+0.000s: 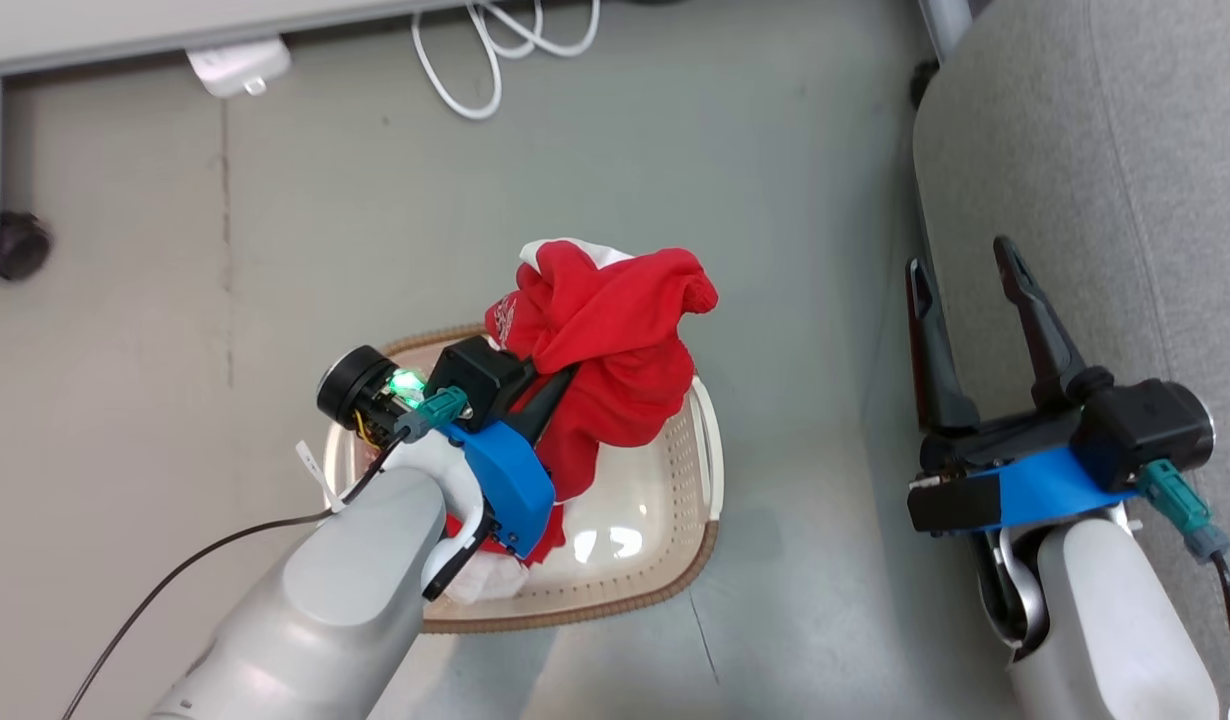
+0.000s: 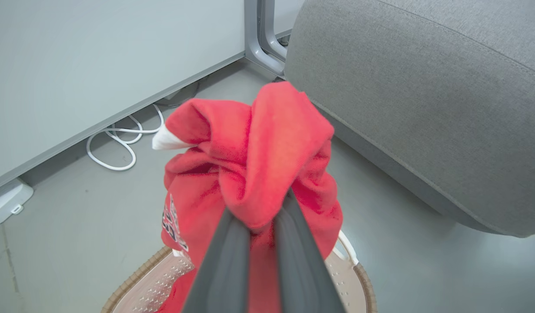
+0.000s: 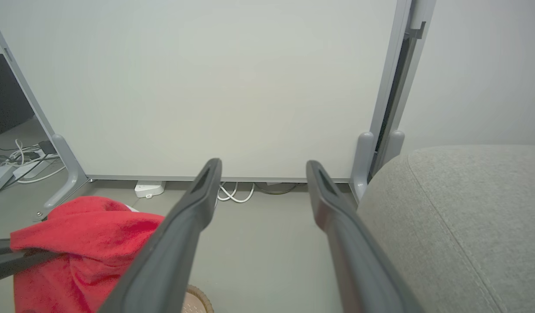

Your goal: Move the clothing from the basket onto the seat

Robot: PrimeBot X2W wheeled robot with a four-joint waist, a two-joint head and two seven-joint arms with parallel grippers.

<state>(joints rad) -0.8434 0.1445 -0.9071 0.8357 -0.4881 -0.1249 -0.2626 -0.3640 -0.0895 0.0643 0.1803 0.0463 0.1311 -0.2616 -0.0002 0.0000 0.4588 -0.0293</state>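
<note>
Grey floor (image 1: 615, 200), basket (image 1: 667, 480) standing on it, seat (image 1: 1075, 150) alongside, looped white cable (image 1: 485, 70)

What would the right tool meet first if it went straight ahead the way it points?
Likely the pale panel, low down near the white cable. The open right tool points between the red clothing and the grey seat, clear of both, though depth is hard to judge.

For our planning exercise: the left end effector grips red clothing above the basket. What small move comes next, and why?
Probably raise the left end effector a little higher, kept shut: the clothing is pinched in it, but its lower end hangs into the basket, which stands apart from the seat.
</note>
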